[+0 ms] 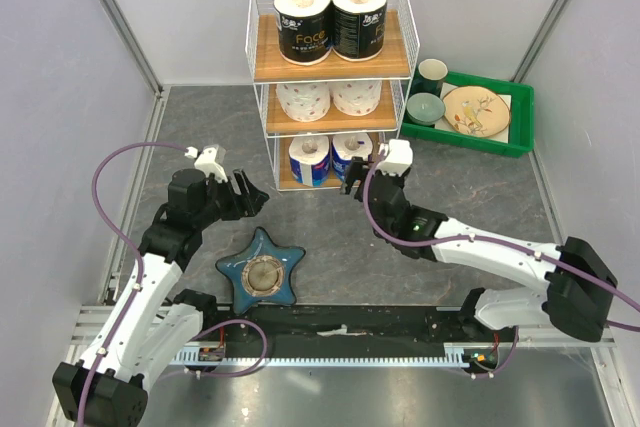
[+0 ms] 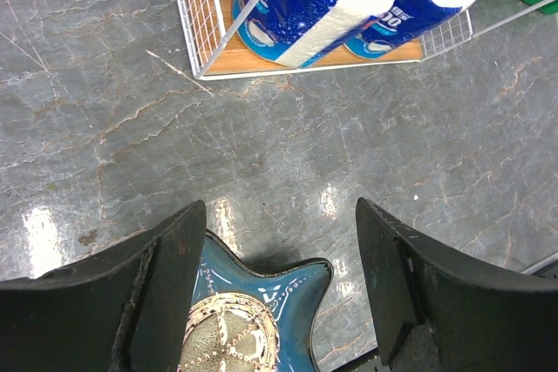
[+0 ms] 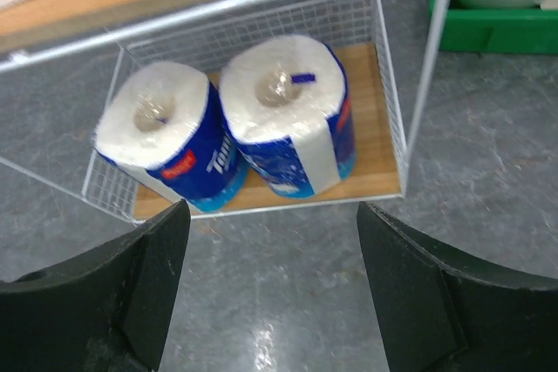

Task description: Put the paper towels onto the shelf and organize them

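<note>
Blue dish [image 1: 262, 277] lies nearest, by the left tool [image 1: 250, 195], spread and empty. Right tool [image 1: 358, 177], spread and empty too, stands just before the shelf [image 1: 264, 47] holding all six rolls [image 1: 303, 99]; backing out, it may catch the shelf and tip a blue roll [image 3: 288, 119].

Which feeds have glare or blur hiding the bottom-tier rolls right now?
Left wrist: sharp, with bright glare patches on the floor near the star dish. Right wrist: blue-white rolls slightly soft, none hidden. Top external: evenly lit and crisp, shelf plainly visible.
</note>
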`<state>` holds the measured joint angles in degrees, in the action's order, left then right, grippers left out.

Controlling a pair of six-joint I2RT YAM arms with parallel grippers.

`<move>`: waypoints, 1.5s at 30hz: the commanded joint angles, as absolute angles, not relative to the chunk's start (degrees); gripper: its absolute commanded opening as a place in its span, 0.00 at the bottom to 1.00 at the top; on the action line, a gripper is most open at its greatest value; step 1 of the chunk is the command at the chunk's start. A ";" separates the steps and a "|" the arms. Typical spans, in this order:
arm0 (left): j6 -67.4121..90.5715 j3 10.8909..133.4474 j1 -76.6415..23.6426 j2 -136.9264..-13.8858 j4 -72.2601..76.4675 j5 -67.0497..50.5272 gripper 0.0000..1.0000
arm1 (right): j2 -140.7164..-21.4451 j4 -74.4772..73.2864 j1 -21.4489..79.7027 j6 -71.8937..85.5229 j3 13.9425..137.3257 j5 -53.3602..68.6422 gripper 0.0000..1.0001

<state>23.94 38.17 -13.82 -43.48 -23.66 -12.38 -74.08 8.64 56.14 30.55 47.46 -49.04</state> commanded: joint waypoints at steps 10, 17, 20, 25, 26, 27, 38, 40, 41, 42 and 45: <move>33.48 39.20 -15.55 -45.43 -14.16 -10.65 0.69 | -73.12 7.02 55.72 35.07 39.20 -48.69 0.81; 33.58 39.11 -32.74 -51.14 -8.62 4.37 0.67 | -73.21 10.46 53.79 35.07 37.71 -47.20 0.77; 32.96 38.06 -39.35 -53.17 -6.08 14.30 0.66 | -72.78 11.86 53.00 34.02 37.36 -46.58 0.76; 34.72 32.00 -42.27 -55.54 3.94 22.74 0.64 | -73.74 17.12 51.16 31.56 36.47 -43.34 0.73; 34.54 31.12 -43.06 -56.33 7.09 23.55 0.63 | -74.52 17.75 50.54 31.12 36.56 -41.85 0.73; 34.45 30.85 -43.41 -57.90 8.34 24.42 0.63 | -75.14 18.54 50.36 30.68 36.65 -41.05 0.72; 26.29 31.91 -45.26 -71.98 25.39 31.55 0.61 | -82.70 24.70 46.85 25.67 39.64 -32.08 0.64; 25.23 31.99 -45.26 -74.34 28.38 32.08 0.61 | -83.84 25.48 46.32 25.32 39.99 -31.55 0.61; 24.27 32.08 -45.26 -75.14 29.08 31.99 0.61 | -84.28 25.84 46.06 25.05 40.08 -31.47 0.59; 23.91 32.25 -45.26 -76.02 30.48 31.82 0.61 | -84.72 26.54 45.97 24.96 40.25 -31.12 0.58; 22.68 32.96 -45.26 -79.27 32.51 31.73 0.60 | -87.18 27.77 45.09 24.52 41.39 -30.41 0.56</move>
